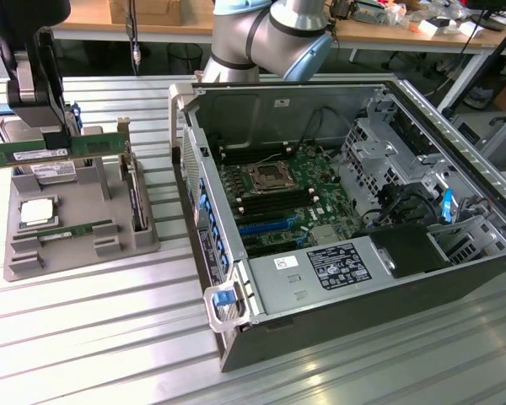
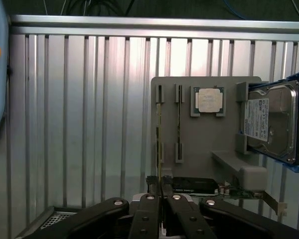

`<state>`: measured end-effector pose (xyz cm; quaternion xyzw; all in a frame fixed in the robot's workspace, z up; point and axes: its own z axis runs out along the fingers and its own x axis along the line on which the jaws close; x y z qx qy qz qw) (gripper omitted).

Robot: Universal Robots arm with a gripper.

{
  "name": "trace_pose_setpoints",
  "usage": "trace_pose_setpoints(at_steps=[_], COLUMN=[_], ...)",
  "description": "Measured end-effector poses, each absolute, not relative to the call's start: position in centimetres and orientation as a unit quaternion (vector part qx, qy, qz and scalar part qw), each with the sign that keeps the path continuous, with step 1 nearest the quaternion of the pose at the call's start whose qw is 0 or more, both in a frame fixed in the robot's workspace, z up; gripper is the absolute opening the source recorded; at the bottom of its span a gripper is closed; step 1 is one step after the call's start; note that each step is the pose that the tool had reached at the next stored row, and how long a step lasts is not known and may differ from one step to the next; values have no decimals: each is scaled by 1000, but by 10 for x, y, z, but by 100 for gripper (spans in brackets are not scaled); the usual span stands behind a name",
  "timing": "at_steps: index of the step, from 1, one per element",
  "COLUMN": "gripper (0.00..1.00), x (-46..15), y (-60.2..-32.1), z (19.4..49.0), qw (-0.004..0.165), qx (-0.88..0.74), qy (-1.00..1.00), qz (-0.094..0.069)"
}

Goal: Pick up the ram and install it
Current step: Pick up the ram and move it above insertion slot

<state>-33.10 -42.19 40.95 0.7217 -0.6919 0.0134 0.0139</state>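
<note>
The ram point(image 1: 34, 153), a long green stick with a white label, hangs level well above the grey parts holder point(image 1: 84, 249) at the exterior view's left. My gripper point(image 1: 57, 133) is shut on its top edge. In the wrist view the ram point(image 2: 159, 144) shows edge-on as a thin line running up from my gripper point(image 2: 162, 198), whose black fingers point(image 2: 145, 214) are pressed together on it. The open computer case point(image 1: 455, 278) lies to the exterior view's right, with its motherboard point(image 1: 320, 198) and dark memory slots point(image 1: 274, 202) exposed beside the processor socket point(image 1: 264, 175).
In the holder rest a second green stick point(image 1: 78, 229), a square silver processor point(image 1: 35, 211), a hard drive point(image 2: 269, 122) and an upright expansion card point(image 1: 133, 198). Everything sits on a ribbed metal table point(image 1: 84, 337). The arm's grey body point(image 1: 270, 38) rises behind the case.
</note>
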Motion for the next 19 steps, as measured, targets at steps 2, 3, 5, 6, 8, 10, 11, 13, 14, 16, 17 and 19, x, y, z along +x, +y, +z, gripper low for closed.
trace_pose_setpoints(at_steps=[2,3,5,6,8,10,11,13,14,16,17,19], gripper=[12,12,12,12,12,12,12,12,12,12,12,12], x=[-330,-329,-328,-327,-326,-325,-324,-322,-322,-320,-319,-318], y=[-422,-422,-422,-422,-422,-422,-422,-422,-421,-421,-421,-421], z=[409,409,409,409,409,410,409,409,409,409,409,409], qw=[14,14,14,14,14,15,15,15,15,15,15,15], qx=[722,722,722,722,722,722,722,722,722,722,722,722], qy=[-692,-692,-692,-692,-692,-692,-692,-692,-692,-692,-692,-692], qz=[14,14,14,14,14,14,14,14,14,15,15,15])
